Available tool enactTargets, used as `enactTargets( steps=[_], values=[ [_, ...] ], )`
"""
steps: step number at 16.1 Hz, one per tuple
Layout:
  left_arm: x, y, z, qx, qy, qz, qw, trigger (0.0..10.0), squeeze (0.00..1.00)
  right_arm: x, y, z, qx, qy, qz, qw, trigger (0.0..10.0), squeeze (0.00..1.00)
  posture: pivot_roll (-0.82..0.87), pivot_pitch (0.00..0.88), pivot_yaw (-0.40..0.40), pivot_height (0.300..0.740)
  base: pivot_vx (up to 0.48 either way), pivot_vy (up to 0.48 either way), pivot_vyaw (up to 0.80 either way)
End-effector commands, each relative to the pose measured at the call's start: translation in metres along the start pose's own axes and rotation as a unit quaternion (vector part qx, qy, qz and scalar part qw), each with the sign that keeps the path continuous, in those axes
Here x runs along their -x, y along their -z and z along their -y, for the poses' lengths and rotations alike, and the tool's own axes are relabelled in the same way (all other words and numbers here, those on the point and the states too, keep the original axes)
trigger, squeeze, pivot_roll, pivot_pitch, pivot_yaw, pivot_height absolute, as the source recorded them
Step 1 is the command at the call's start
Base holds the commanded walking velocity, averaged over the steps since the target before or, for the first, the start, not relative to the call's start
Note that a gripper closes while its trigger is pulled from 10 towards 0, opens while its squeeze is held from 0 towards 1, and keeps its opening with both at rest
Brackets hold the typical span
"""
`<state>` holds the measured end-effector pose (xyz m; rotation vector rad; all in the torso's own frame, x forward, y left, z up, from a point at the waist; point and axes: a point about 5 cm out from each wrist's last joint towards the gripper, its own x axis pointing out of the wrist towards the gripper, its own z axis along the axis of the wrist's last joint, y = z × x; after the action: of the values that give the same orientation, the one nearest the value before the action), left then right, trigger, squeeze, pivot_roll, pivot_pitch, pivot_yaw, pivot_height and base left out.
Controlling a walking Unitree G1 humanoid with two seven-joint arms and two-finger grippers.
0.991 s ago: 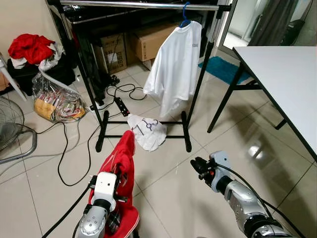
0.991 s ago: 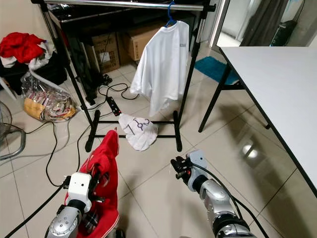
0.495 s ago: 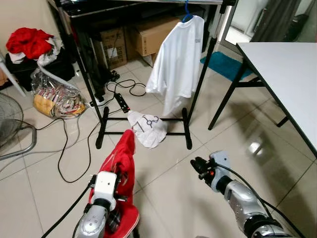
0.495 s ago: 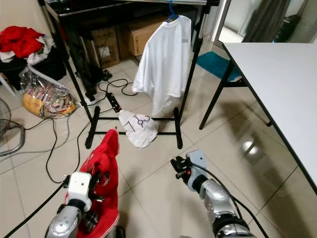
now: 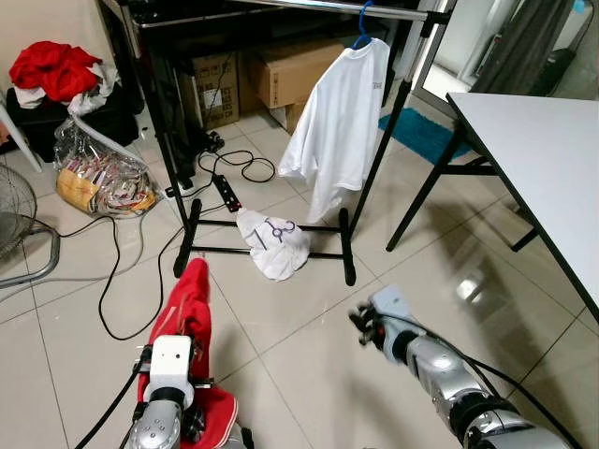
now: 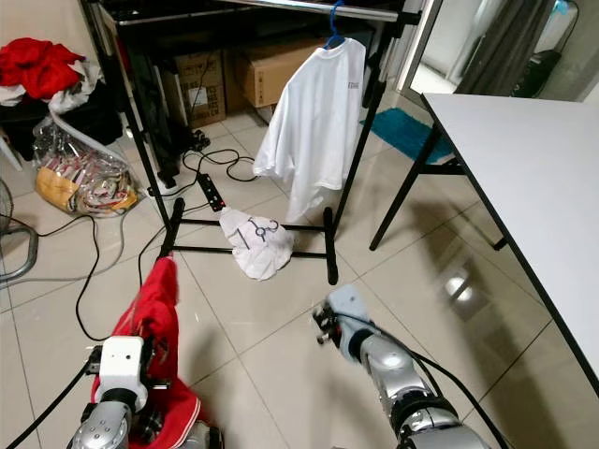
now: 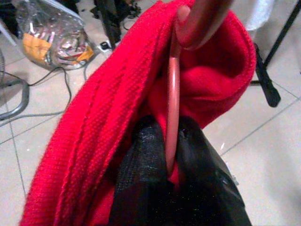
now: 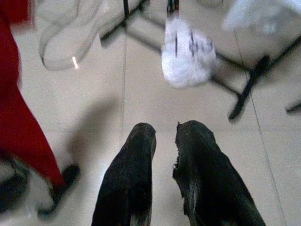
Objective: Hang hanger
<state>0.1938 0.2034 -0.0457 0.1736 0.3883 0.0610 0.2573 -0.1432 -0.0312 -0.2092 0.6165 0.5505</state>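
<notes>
**Red garment on hanger held low, well short of the rack**

The left gripper [image 7: 171, 155] has its two black fingers pinched together on the thin pink hanger [image 7: 173, 108], whose neck rises between them into the red garment [image 5: 187, 323] draped over it. In the head views this bundle sits low at the robot's left, above the tiled floor [image 5: 299, 355] and well apart from the clothes rack [image 5: 201, 168] ahead. The rack's top rail [image 5: 309, 9] carries a white T-shirt [image 5: 339, 122] on a blue hanger [image 5: 361, 26], near its right post. A crumpled white cloth [image 5: 274, 241] lies on the rack's base bar. The right gripper [image 8: 162, 155] holds nothing; its fingers stand a narrow gap apart, pointing over bare tiles toward that cloth. A white table [image 5: 552, 150] stands at the right, and a clear bag of clutter [image 5: 98, 178] sits at the left near a pile of red clothes [image 5: 51, 70]
</notes>
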Motion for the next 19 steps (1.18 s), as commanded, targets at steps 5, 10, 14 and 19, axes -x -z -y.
enactTargets(
  steps=[5, 10, 14, 19],
  values=[
    [-0.009, -0.013, 0.004, -0.012, 0.023, 0.022, 0.999, 10.0, 0.00, 0.008, 0.010, 0.025, -0.084, 0.107, -0.029, 0.990, 10.0, 0.00, 0.06, 0.025, -0.021, 0.740, 0.000, 0.000, 0.00],
    [-0.016, -0.010, 0.002, -0.041, 0.060, -0.020, 0.997, 10.0, 0.00, 0.037, 0.068, 0.032, -0.157, 0.184, -0.138, 0.960, 10.0, 0.00, -0.05, 0.038, 0.056, 0.740, 0.000, 0.000, 0.00],
    [-0.023, -0.013, 0.005, -0.057, 0.084, -0.038, 0.994, 10.0, 0.00, 0.051, 0.092, 0.028, -0.189, 0.204, -0.175, 0.944, 10.0, 0.00, -0.08, 0.044, 0.073, 0.740, 0.000, 0.000, 0.00],
    [-0.027, -0.021, 0.009, -0.053, 0.095, -0.021, 0.994, 10.0, 0.00, 0.037, 0.070, 0.028, -0.183, 0.188, -0.111, 0.959, 10.0, 0.00, -0.07, 0.038, 0.082, 0.740, 0.000, 0.000, 0.00]
  ],
)
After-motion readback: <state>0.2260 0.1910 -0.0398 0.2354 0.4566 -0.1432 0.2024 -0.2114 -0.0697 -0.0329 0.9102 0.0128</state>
